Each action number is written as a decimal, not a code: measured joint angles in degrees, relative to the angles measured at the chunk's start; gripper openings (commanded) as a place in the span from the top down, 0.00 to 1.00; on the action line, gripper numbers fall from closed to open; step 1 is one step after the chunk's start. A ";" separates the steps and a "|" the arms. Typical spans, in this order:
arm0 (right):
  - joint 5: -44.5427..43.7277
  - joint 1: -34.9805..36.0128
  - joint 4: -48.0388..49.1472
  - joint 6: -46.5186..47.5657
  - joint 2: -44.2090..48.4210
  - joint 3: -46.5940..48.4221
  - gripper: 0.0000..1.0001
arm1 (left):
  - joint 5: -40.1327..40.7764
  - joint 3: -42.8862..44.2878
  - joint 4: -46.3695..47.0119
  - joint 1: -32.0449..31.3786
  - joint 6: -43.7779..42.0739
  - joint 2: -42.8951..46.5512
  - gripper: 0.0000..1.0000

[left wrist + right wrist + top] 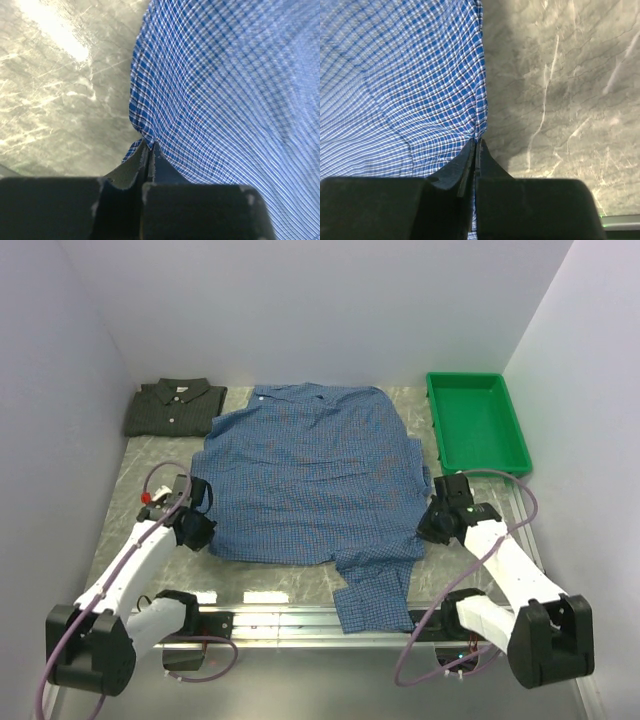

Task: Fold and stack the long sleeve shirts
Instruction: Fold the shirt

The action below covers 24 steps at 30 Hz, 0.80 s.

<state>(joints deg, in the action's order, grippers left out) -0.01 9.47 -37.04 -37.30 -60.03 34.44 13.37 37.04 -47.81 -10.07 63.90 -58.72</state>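
Shirt (310, 475) edges hidden inside end effectors (149, 148) (476, 146)

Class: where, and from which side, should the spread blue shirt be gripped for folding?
Likely its side edges near the hem, one hand from each side: the shirt lies flat, both edges held. The left hand and right hand pinch there.

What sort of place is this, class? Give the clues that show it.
Probably a robot lab test cell: left arm and right arm bolted at the table edge, bare white walls boxing it in, a blue shirt and tray laid out.
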 measured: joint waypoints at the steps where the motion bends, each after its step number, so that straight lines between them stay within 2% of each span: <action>1: -0.02 0.00 -0.63 0.09 0.76 0.46 1.00 | 0.00 0.72 -0.76 0.00 0.00 0.76 0.98; 14: -1.27 0.00 -8.17 0.79 6.60 6.40 1.00 | 0.87 5.22 -11.06 1.62 -0.81 10.54 0.95; 20: -1.27 0.00 -9.81 1.22 6.93 9.51 1.00 | 1.62 6.14 -12.55 2.19 -1.79 10.45 0.91; 24: -1.51 0.00 -9.55 1.64 5.22 11.56 1.00 | 1.90 7.63 -11.28 2.69 -2.82 6.97 0.89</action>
<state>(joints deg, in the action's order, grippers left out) -1.52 9.47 -46.59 -35.66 -54.81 46.00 15.27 44.66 -59.09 -7.38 61.08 -51.75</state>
